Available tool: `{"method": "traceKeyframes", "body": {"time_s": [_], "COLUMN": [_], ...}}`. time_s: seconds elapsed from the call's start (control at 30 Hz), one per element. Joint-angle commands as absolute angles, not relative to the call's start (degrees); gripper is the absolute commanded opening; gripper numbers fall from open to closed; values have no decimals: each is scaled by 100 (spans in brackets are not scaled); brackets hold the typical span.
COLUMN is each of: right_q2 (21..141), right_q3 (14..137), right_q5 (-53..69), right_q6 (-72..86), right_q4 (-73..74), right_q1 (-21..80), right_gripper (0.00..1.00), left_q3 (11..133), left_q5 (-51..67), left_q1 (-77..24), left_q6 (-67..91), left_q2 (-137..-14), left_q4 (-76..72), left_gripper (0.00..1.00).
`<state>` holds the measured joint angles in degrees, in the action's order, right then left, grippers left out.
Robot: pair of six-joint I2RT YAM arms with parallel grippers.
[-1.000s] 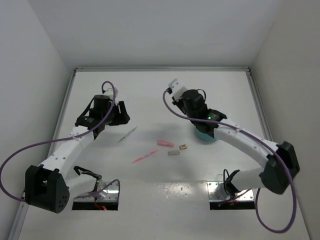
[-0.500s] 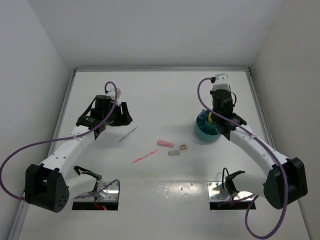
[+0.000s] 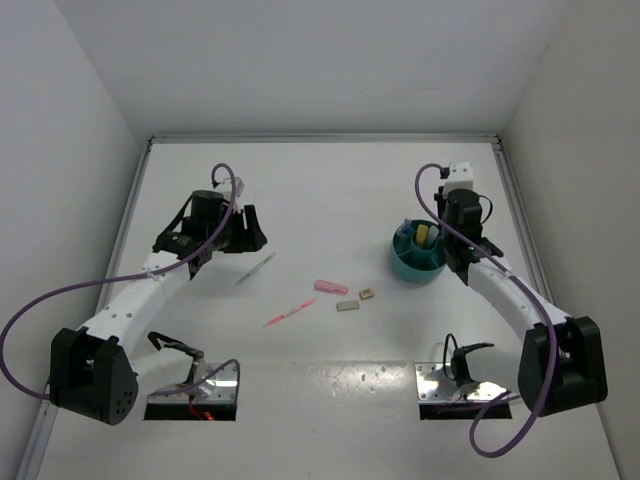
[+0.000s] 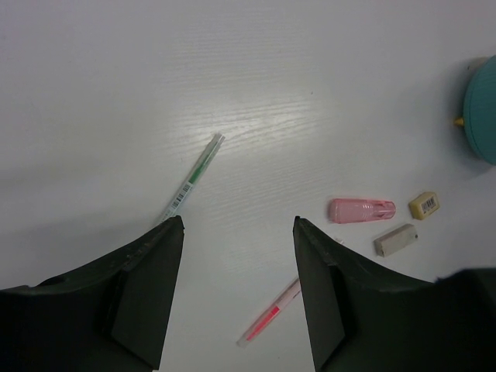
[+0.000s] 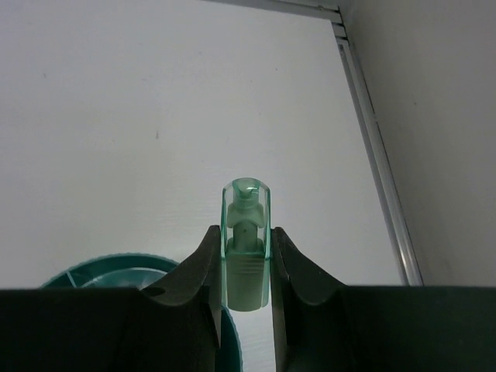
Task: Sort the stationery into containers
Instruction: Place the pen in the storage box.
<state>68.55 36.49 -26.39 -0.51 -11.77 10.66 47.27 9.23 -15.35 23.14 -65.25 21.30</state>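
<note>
- Green stick [image 5: 246, 203]: pinched between the fingers of the right gripper [image 5: 245, 232]. Its clear-capped end pokes out past the fingertips, and its long axis runs in line with the fingers.
- Cup [image 5: 101, 270]: in the right wrist view only its rim shows, low and to the left of the stick, so the stick is not over the opening. From above, the cup [image 3: 399, 262] sits just left of the right wrist, with a yellow highlighter [image 3: 423, 236] and a blue-white marker [image 3: 405, 231] standing in it.
- Judgement: the drop calls for a short shift leftward over the rim before letting go.
- Green pen [image 4: 192, 182]: flat on the table, its axis slanting up to the right, its lower end by the left fingertip.
- Left gripper [image 4: 236, 225]: fingers spread wide, holding nothing. It is the nearer arm to this pen.
- Pink pen [image 4: 271, 316], pink stick [image 4: 361, 210], tan block [image 4: 424, 204], grey block [image 4: 395, 239]: loose on the table, between the two arms.
</note>
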Motion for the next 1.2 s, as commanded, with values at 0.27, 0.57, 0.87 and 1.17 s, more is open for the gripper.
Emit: {"method": "traceKeyframes", "body": {"time_s": [0.27,0.57,0.87,1.17], "right_q2": [7400,7646,7646,7699], "right_q3": [3911,4034,4087,4087], "right_q5": [-941,-511,149,589], "right_q6": [668,1186,1362,1310], "right_q4": [-1846,-1618,-1318,-1134], "right_q1": [502,255,9,-44], "right_gripper": [0,0,0,0], "left_q3": [4860,4860,4860,4860], "left_q5": [1037,1037,1037,1037], "left_q1": [-1582,-1582,-1582,-1582], "left_q6": [2276,2276,2276,2276], "left_q2": [-6513,-6513,-6513,-6513], "left_q4": [1969,1969,1969,1969], "left_gripper": [64,64,64,64]}}
